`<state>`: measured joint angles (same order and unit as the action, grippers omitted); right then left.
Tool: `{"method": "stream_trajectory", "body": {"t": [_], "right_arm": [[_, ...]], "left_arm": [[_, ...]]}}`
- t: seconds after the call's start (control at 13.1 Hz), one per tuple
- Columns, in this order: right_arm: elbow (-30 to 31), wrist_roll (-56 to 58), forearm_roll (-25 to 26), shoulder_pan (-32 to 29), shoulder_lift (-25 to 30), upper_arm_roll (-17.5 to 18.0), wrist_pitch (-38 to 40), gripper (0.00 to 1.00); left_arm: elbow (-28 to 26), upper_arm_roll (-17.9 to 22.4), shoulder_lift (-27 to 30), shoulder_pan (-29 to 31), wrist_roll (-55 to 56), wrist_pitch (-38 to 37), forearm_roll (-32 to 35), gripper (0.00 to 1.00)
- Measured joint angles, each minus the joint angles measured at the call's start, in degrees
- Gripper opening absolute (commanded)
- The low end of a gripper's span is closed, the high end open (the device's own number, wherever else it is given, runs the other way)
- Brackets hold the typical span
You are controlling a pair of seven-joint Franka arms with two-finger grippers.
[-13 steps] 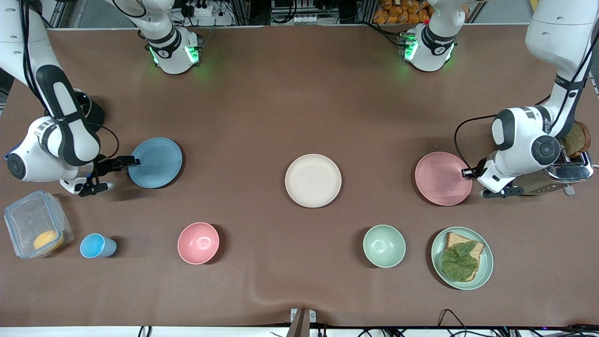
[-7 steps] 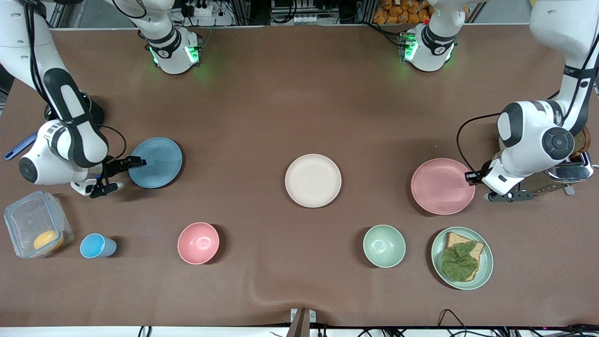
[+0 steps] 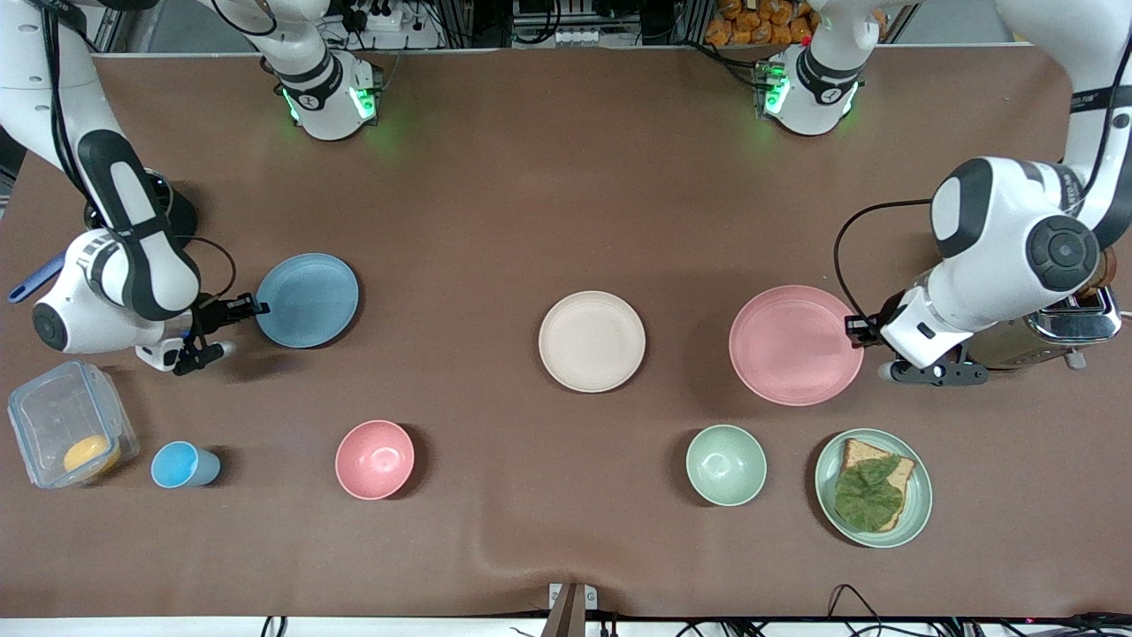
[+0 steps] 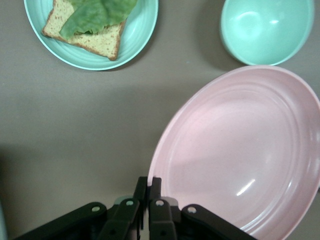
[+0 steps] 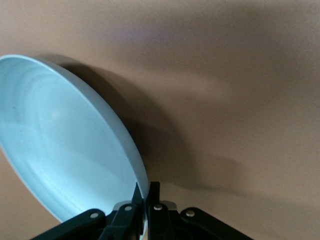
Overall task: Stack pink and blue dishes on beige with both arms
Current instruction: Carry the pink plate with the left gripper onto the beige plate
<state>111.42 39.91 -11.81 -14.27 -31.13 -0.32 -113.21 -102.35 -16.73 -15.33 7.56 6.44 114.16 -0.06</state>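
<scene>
1. Over the table in the front view, the left gripper (image 3: 856, 329) pinches the pink plate (image 3: 794, 345) beside the beige plate (image 3: 592, 341); the right gripper (image 3: 252, 309) pinches the blue plate (image 3: 307, 300).
2. Left wrist view: fingers (image 4: 155, 187) closed on the pink rim.
3. Right wrist view: fingers (image 5: 153, 192) closed on the tilted blue rim.

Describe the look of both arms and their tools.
Both arms have glossy white shells with dark grey joint bands and round dark caps. Black cables loop at the wrists. The bases glow green. The left tool and right tool are small, black and two-fingered, on black linkage bars.
</scene>
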Motion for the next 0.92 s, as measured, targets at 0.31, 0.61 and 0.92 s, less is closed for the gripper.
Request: {"method": "stream_trajectory", "body": {"t": [0.31, 0.61, 0.92], "right_arm": [[-3.9, 0.0, -0.2, 0.0, -1.0, -0.1, 4.6, 0.00], [-6.3, 0.0, -0.2, -0.1, -1.1, -0.1, 7.8, 0.00], [-8.0, 0.0, -0.2, -0.1, -1.1, -0.3, 9.6, 0.00]], "left_arm": [[5.3, -3.3, 0.2, 0.0, 4.6, -5.6, -0.6, 0.00], [5.8, -5.8, 0.2, 0.0, 8.2, -5.6, -1.0, 0.00], [6.2, -7.4, 0.1, -0.5, 8.3, -5.7, -6.4, 0.00]]}}
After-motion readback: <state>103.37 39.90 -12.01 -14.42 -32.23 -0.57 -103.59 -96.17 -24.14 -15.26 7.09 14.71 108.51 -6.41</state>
